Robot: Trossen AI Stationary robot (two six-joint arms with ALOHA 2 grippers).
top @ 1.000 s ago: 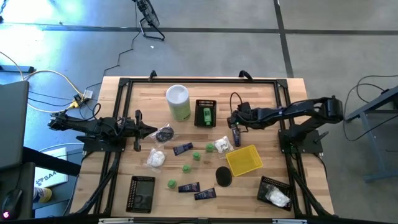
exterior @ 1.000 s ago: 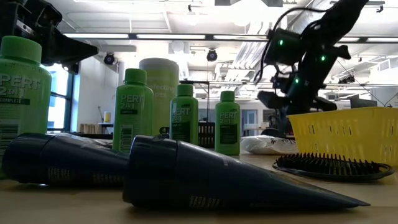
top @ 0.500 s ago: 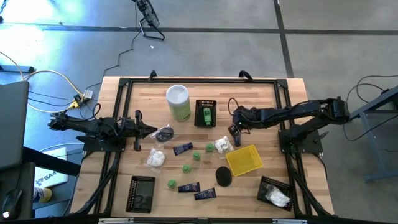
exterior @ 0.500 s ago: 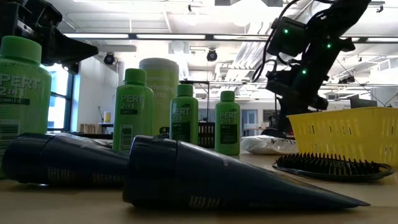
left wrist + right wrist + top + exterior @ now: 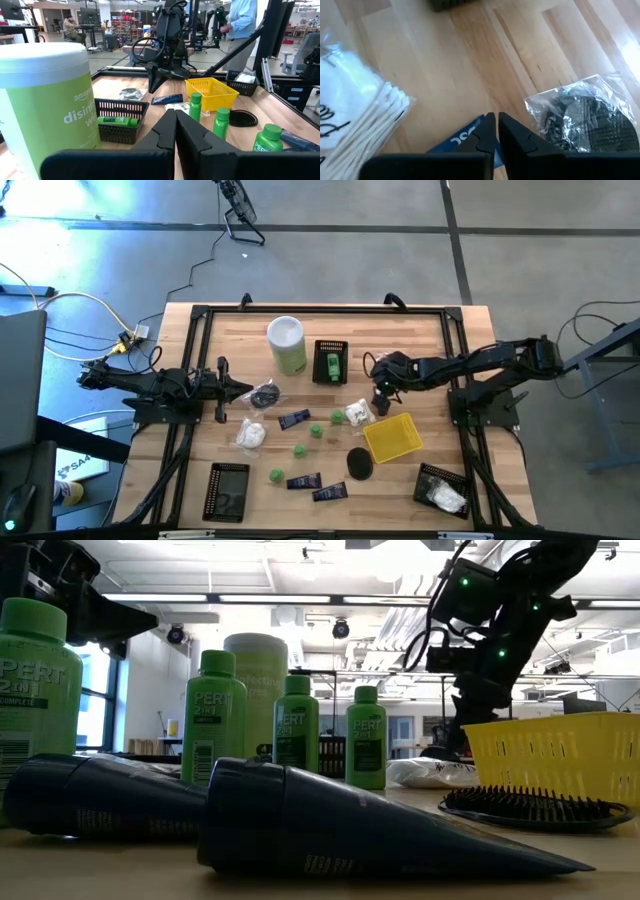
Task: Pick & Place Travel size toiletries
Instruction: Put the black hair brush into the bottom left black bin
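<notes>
Near the table's middle, between the black basket (image 5: pixel 331 363) and the yellow basket (image 5: pixel 393 438), I see the right gripper (image 5: pixel 380 389) pointing down with its fingers nearly together and nothing clamped. A navy tube (image 5: pixel 462 137) lies on the wood just beneath its tips, beside a white packet (image 5: pixel 358 414). The left gripper (image 5: pixel 245 390) waits clenched at the left edge.

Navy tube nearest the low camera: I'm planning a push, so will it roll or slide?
The navy tube lies on its side and tapers to a thin end, so it would probably swing round rather than roll straight. Its smooth skin looks slippery and likely dents when squeezed.
</notes>
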